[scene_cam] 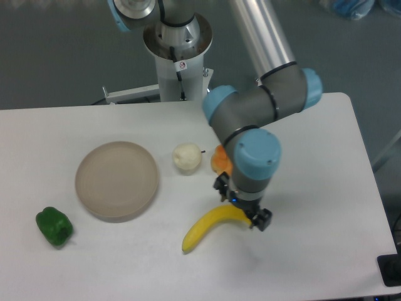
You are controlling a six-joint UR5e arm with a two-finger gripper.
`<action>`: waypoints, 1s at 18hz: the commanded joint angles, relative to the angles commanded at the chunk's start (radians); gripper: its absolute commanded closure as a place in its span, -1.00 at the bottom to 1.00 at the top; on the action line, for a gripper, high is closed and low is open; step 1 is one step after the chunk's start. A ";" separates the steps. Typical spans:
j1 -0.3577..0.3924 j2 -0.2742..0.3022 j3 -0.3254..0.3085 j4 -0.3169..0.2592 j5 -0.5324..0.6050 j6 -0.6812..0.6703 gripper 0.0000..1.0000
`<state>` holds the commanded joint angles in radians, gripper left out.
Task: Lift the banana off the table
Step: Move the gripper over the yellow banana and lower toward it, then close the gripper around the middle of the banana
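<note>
The banana (212, 226) is seen lying on the white table (326, 238), in front of the beige plate (117, 180) and the pale round fruit (187, 157). The gripper (240, 205) is positioned directly over the banana's right end, with its fingers spread either side; nothing is gripped. The orange fruit (218, 159) is mostly hidden behind the arm.
</note>
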<state>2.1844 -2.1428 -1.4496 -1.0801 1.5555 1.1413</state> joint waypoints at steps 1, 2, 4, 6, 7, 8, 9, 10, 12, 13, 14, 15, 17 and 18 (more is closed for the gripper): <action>-0.009 -0.014 -0.005 0.021 0.002 -0.014 -1.00; -0.015 -0.018 -0.012 0.028 0.002 -0.023 -1.00; -0.017 -0.019 -0.028 0.032 0.000 -0.034 -1.00; -0.020 -0.019 -0.041 0.034 0.002 -0.035 -1.00; -0.025 -0.017 -0.057 0.034 0.000 -0.037 -1.00; -0.032 -0.015 -0.064 0.038 0.000 -0.035 -1.00; -0.038 -0.019 -0.066 0.060 0.000 -0.037 -1.00; -0.041 -0.026 -0.071 0.092 0.000 -0.049 -1.00; -0.049 -0.048 -0.083 0.138 0.000 -0.078 -1.00; -0.054 -0.052 -0.086 0.144 0.000 -0.078 -1.00; -0.054 -0.052 -0.086 0.146 0.000 -0.080 -1.00; -0.057 -0.057 -0.087 0.144 0.002 -0.080 -1.00; -0.063 -0.060 -0.101 0.146 0.002 -0.078 -1.00; -0.063 -0.061 -0.103 0.146 0.002 -0.075 -1.00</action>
<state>2.1215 -2.2043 -1.5524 -0.9342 1.5570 1.0661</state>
